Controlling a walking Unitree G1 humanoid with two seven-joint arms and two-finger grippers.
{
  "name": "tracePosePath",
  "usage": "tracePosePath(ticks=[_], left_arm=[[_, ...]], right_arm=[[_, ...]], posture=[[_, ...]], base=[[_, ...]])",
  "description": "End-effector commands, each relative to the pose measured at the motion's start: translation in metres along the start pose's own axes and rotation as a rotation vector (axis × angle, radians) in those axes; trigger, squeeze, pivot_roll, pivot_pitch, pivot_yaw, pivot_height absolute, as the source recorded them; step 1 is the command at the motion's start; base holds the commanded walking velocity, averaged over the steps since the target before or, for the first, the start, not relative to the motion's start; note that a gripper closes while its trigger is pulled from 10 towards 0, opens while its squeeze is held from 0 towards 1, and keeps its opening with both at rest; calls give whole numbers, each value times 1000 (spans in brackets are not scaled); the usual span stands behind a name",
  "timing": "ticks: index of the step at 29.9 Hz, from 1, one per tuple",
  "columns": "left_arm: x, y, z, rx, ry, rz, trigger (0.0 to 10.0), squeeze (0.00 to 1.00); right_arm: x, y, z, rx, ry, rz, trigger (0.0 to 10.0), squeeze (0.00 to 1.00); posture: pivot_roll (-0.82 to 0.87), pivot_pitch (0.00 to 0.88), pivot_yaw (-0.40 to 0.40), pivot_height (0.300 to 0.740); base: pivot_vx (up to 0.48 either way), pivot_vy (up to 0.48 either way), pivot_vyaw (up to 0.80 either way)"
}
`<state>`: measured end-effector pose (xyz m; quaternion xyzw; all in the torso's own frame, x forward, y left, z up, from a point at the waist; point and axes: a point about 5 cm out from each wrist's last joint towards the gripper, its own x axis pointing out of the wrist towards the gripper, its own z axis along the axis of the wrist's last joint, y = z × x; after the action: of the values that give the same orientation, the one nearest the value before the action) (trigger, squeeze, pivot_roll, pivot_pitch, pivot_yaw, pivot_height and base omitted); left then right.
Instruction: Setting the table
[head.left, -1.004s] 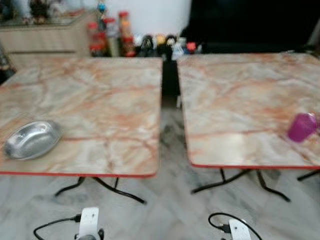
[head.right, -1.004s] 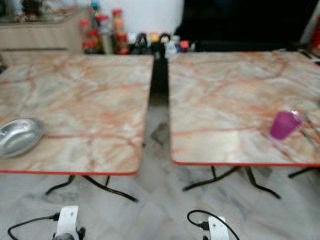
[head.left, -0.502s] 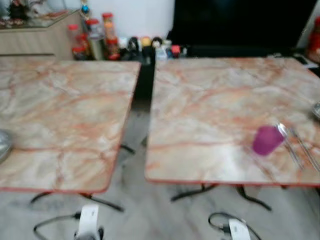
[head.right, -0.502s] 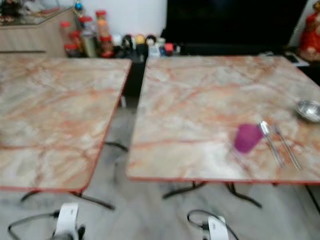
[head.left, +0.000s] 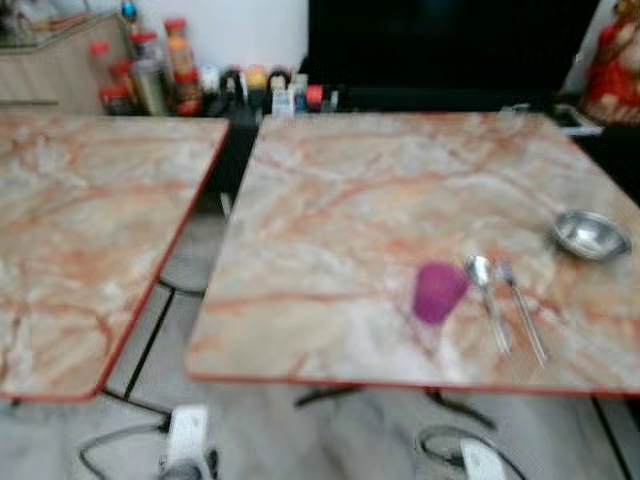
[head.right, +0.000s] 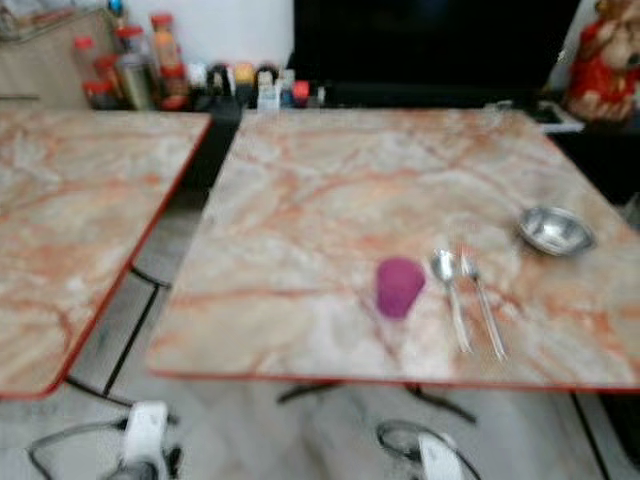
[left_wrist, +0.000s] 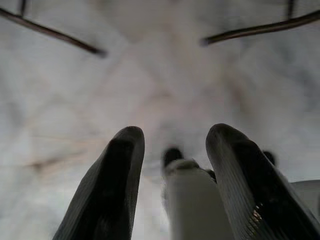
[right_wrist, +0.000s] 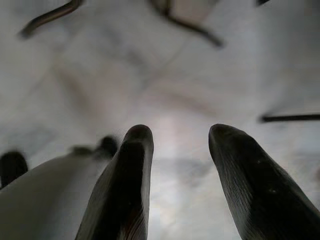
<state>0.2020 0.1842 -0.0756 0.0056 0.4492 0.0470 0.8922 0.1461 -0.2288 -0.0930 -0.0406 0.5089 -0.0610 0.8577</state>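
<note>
A purple cup (head.left: 438, 292) is standing near the front edge of the right-hand table (head.left: 360, 190), a marble-patterned top with a red rim. Just to its right, a spoon (head.left: 487, 300) and a second piece of cutlery (head.left: 522, 310), too blurred to identify, are lying side by side, pointing away from the front edge. Further right and a little farther back, a small steel bowl (head.left: 590, 234) is sitting near the table's right edge, well apart from the cup.

A second table (head.left: 80, 230) of the same pattern is standing to the left, a narrow gap of pale marble floor (head.left: 170, 290) showing between the two. Beyond both tables, bottles and jars (head.left: 160, 75) are lining up against the wall, beside a large dark screen (head.left: 440, 45) and a red figurine (head.left: 615, 60) at the far right.

The robot's arms are hanging low in front of the tables. In the wrist views, the left gripper (left_wrist: 174, 150) and the right gripper (right_wrist: 175, 150) are both pointing down at the floor, each with its two black fingers spread apart and nothing between them. The dark table legs (left_wrist: 55, 35) are crossing the floor beyond the fingertips.
</note>
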Motion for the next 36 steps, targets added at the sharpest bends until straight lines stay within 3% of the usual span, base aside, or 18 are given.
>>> tracePosePath(ticks=[1,7,15,23,29,36], left_arm=[[-1,9,-4,-8,7,27,10000,0],[-1,2,-6,-21,13,20,10000,0],[-1,-12,-8,24,28,-33,10000,0],[-1,-17,-6,82,20,-62,10000,0],[0,2,1,85,16,-4,10000,0],[0,22,4,27,11,37,10000,0]], right_arm=[[1,6,2,-9,-7,14,10000,0],[0,-1,2,-24,-4,-2,10000,0],[-1,-13,2,-53,-8,-37,10000,0],[-1,-15,2,-6,-17,-59,10000,0],[1,0,7,10,-28,-29,10000,0],[2,19,11,29,-42,13,10000,0]], posture=[[-14,0,-28,740],[-36,0,-35,740],[-77,0,-11,740],[-63,0,33,740],[-65,0,28,740],[0,0,48,740]], base=[[0,-480,0],[0,-474,0],[0,-355,0],[0,0,0],[0,0,0],[0,0,0]])
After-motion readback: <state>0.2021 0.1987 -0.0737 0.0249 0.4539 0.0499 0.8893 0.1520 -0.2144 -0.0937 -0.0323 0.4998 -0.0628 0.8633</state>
